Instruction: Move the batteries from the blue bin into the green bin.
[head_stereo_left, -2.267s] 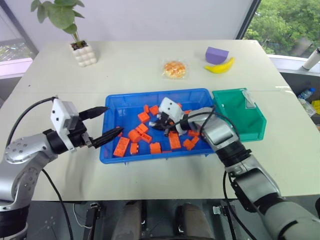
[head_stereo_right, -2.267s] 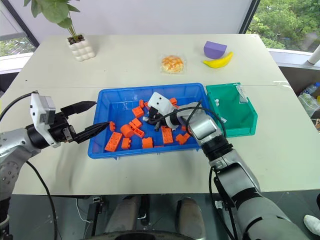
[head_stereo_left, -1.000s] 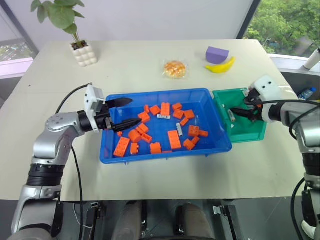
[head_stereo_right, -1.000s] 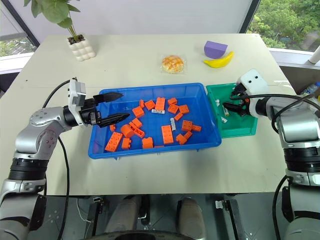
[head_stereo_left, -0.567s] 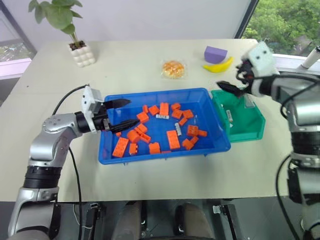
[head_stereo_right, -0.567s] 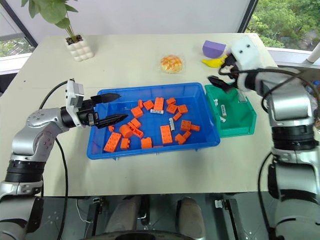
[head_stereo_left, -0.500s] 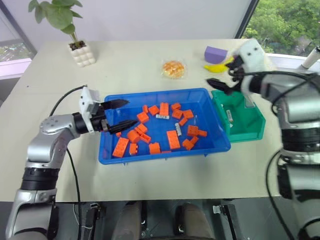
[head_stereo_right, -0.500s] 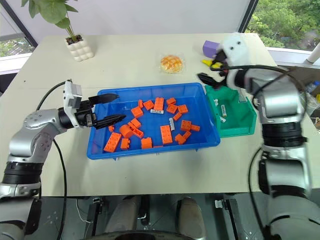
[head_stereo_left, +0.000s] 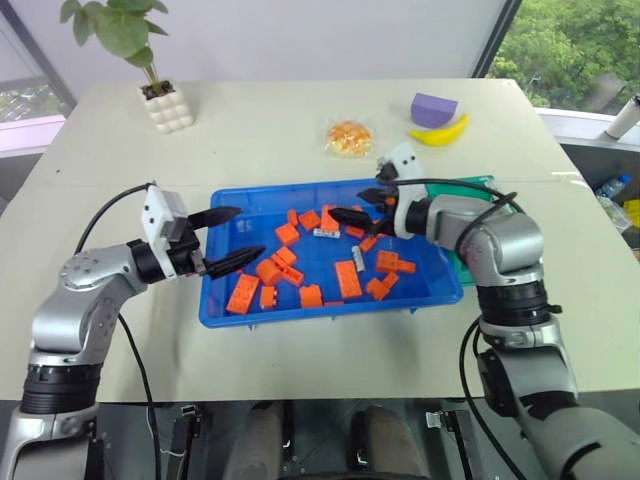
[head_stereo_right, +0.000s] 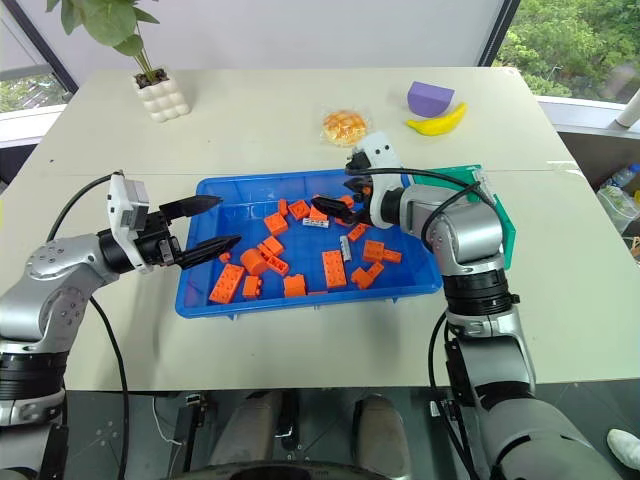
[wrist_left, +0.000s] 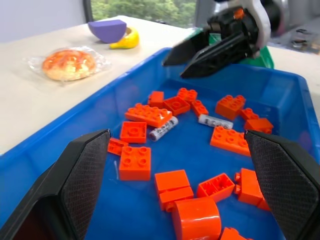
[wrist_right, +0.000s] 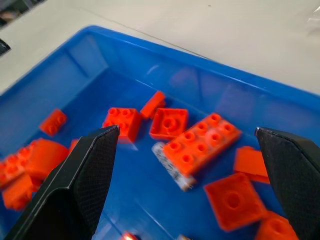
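Note:
The blue bin (head_stereo_left: 330, 310) lies mid-table with several orange bricks in it. Two grey batteries lie among them: one battery (head_stereo_left: 327, 233) near the far wall, the other battery (head_stereo_left: 357, 253) closer to the middle. My right gripper (head_stereo_left: 352, 204) hovers open over the bin's far side, just above the first battery, which shows half under an orange brick (wrist_right: 200, 145) in the right wrist view. My left gripper (head_stereo_left: 250, 232) is open and empty over the bin's left edge. The green bin (head_stereo_right: 505, 235) sits right of the blue bin, mostly hidden behind my right arm.
A potted plant in a white pot (head_stereo_left: 165, 108) stands at the far left. A wrapped bun (head_stereo_left: 350, 138), a purple block (head_stereo_left: 433, 108) and a banana (head_stereo_left: 440, 133) lie beyond the bins. Bare tabletop lies in front of the blue bin.
My right gripper swung left from above the green bin to over the blue bin's far side, still open. The left gripper drew back slightly toward the bin's left edge.

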